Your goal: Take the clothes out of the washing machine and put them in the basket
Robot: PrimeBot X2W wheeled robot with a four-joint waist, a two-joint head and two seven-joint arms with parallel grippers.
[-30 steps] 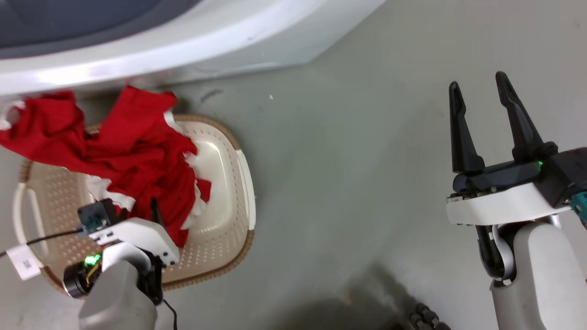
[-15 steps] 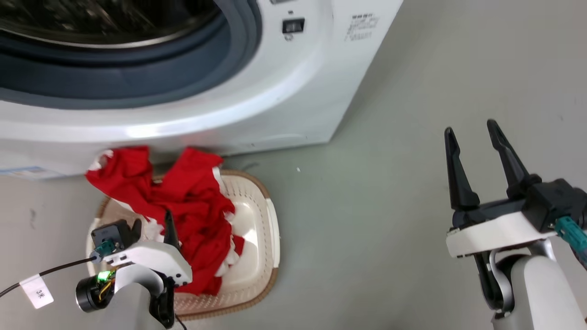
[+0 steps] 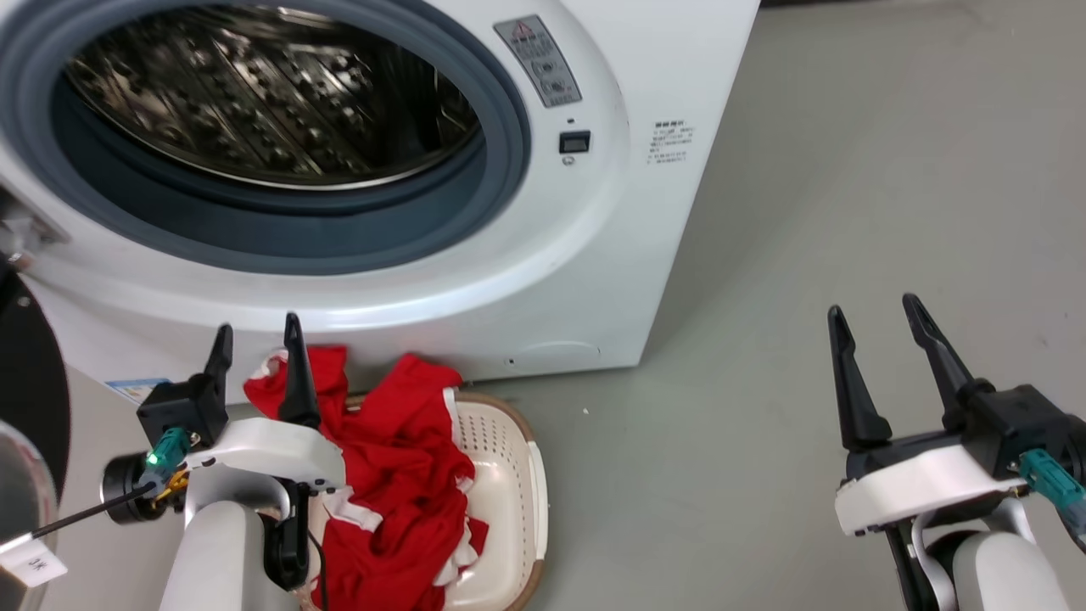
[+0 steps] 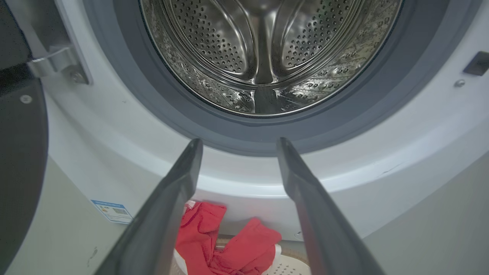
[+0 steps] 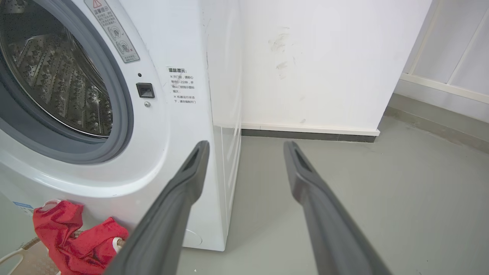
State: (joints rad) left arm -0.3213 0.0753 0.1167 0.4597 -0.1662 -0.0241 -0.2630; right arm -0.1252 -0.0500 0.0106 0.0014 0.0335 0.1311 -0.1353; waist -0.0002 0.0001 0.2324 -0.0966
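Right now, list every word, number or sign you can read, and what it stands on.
"3", then a blurred mark: white tag on the left arm's cable.
Red warning triangle: grey sticker on the large white front-loading washing machine; its text too small.
Printed Chinese notice: too small.
Blue-white label: too small.

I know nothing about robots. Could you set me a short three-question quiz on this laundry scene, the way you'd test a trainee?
1. True or false: the left claw is shut on the clothes.
2. Where do the clothes lie? A: inside the drum. B: in the basket, partly draped over its rim. C: flat on the bare floor.
3. Fill in: the door of the washing machine stands ____.

Key: 1 false, it is open and holds nothing; 2 B; 3 open.
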